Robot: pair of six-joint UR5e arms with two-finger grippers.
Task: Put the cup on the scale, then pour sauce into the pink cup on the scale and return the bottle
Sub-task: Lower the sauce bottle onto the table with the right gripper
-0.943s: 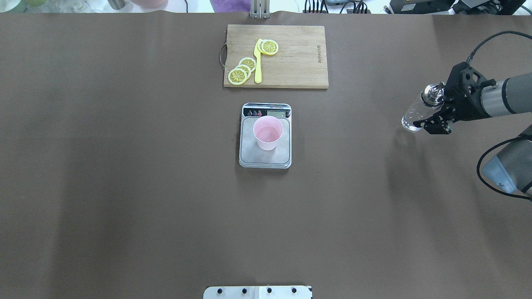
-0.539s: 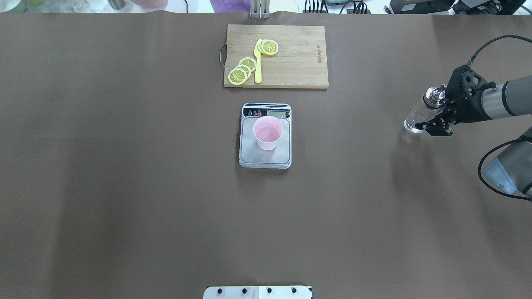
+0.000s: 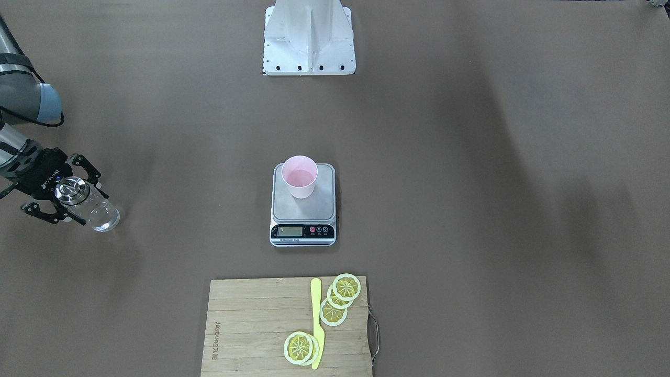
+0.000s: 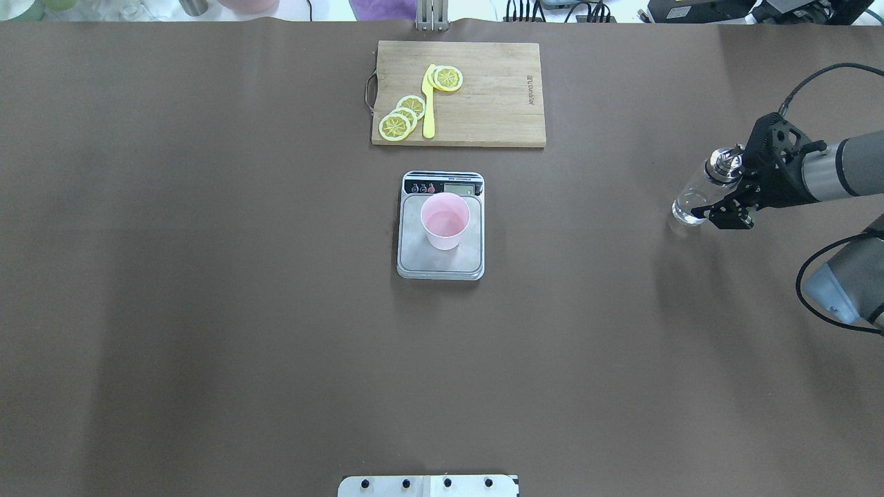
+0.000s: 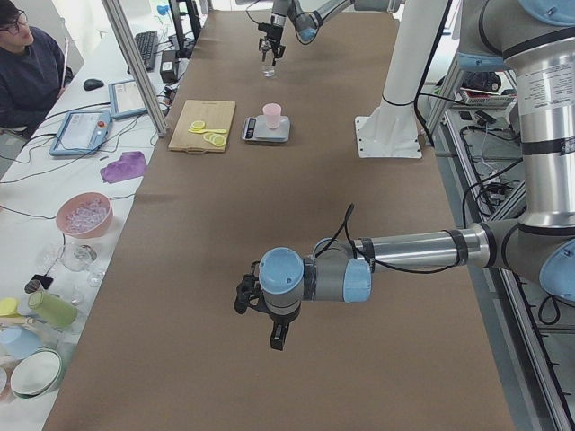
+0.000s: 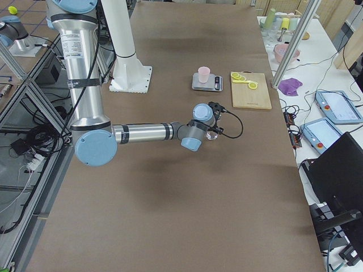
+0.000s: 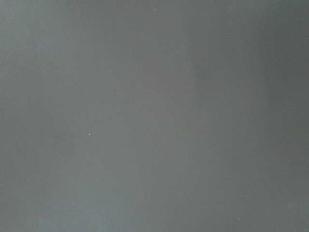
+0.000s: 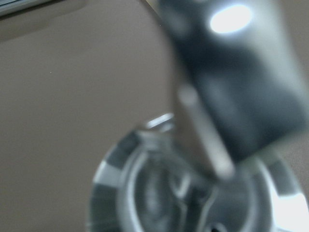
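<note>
You've got one cup (image 4: 445,221) on one scale (image 4: 414,261), and one bottle (image 4: 686,207) pinched in the right fingers (image 4: 725,210). The left fingers (image 5: 276,334) are open and empty. The stamp on the board (image 4: 497,103) is unreadable.

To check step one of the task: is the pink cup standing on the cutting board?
No, the cup stands on the scale, apart from the cutting board.

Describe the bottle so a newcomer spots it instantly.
Find the scale mid-table carrying the pink cup, then look to the end of the table on the robot's right. The bottle is there, in the right gripper. It is the only clear glass thing on the table, with a shiny metal cap.
</note>
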